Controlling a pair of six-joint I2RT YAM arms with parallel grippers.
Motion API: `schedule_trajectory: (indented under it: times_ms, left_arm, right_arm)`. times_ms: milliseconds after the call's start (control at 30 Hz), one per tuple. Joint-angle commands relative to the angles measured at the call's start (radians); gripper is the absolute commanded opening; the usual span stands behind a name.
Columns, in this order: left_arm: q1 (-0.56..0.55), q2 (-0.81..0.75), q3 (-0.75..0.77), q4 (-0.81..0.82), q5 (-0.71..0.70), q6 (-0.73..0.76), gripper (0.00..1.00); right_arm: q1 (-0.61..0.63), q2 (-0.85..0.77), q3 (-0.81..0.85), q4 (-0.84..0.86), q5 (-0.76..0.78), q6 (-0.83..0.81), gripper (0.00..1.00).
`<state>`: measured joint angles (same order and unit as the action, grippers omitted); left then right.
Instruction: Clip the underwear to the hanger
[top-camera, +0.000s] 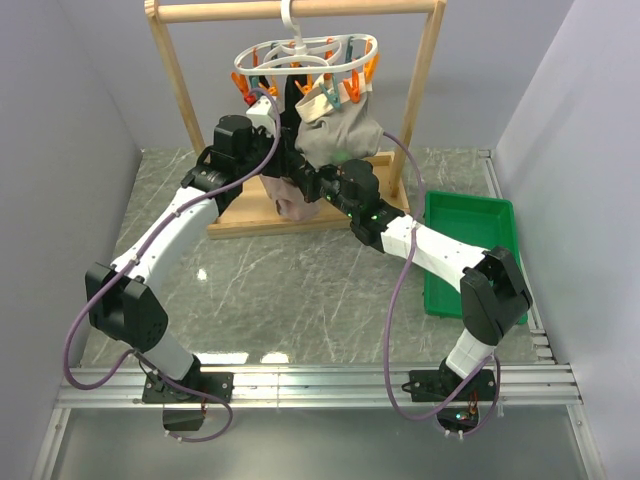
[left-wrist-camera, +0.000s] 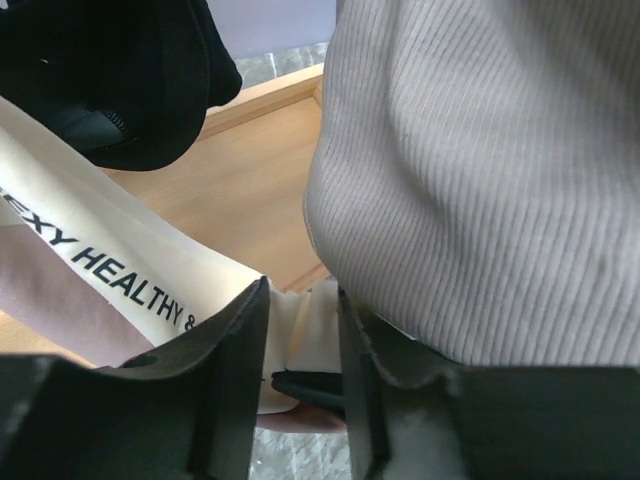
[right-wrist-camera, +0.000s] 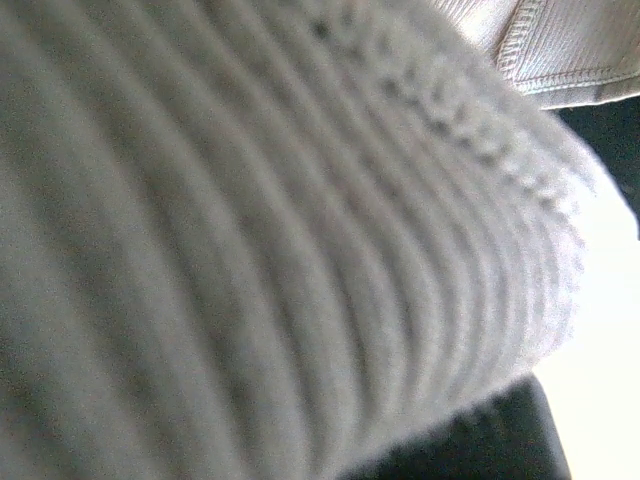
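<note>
Presently, we find the left gripper (left-wrist-camera: 301, 302) part open around the underwear's cream waistband, at 6 o'clock from the hanger (top-camera: 305, 55). Of the right gripper (top-camera: 318, 183) we cannot tell: the grey garment (right-wrist-camera: 250, 230) blocks its camera.

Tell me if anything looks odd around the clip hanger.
Yes: the grey ribbed garment hanging from the clip hanger is bunched in a lump and presses so close that it fills the right wrist view. The underwear sags low by the wooden base.

Showing smooth cloth on the underwear (left-wrist-camera: 130, 250), ribbed knit on the grey-taupe garment (left-wrist-camera: 480, 180). Gleaming glossy across the tabletop (top-camera: 300, 295).
</note>
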<state>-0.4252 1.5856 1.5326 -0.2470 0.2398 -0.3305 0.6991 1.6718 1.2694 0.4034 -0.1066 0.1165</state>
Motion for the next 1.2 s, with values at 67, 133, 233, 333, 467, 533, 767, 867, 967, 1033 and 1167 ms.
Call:
schedule_trajectory:
  times_ms: [67,133,233,333,467,533,767,867,967,1033,1167]
  left_arm:
    - [-0.004,-0.015,0.024,0.078,0.038,-0.019,0.43]
    - [-0.006,-0.027,0.024,0.078,0.041,-0.012,0.48]
    - [-0.003,-0.042,0.023,0.091,0.047,0.005,0.50]
    - [-0.004,-0.041,0.029,0.065,0.050,0.008,0.50]
    - [-0.003,-0.039,0.018,0.066,0.053,0.010,0.49]
    - [-0.004,-0.038,0.012,0.071,0.061,0.011,0.48]
    - [-0.004,0.001,0.046,0.028,0.053,0.031,0.36]
    - [-0.004,0.002,0.047,0.020,0.058,0.036,0.28]
    - [-0.004,-0.006,0.047,0.018,0.070,0.038,0.12]
    - [-0.003,-0.024,0.040,0.020,0.070,0.039,0.00]
    - [0.016,-0.085,-0.002,0.051,0.073,0.031,0.00]
  right_arm:
    - [0.011,-0.044,0.021,0.052,-0.011,-0.020,0.00]
    - [0.011,-0.043,0.015,0.052,-0.011,-0.021,0.00]
    - [0.011,-0.043,0.012,0.055,-0.008,-0.023,0.00]
    - [0.011,-0.038,0.018,0.057,-0.015,-0.023,0.00]
    - [0.011,-0.032,0.033,0.052,-0.015,-0.021,0.00]
    - [0.010,-0.034,0.035,0.054,-0.021,-0.025,0.00]
    - [0.011,-0.037,0.033,0.052,-0.027,-0.035,0.00]
    - [0.010,-0.037,0.033,0.051,-0.031,-0.034,0.00]
    - [0.010,-0.035,0.035,0.048,-0.031,-0.034,0.00]
    - [0.011,-0.034,0.035,0.046,-0.027,-0.029,0.00]
    - [0.008,-0.029,0.038,0.022,-0.022,-0.015,0.03]
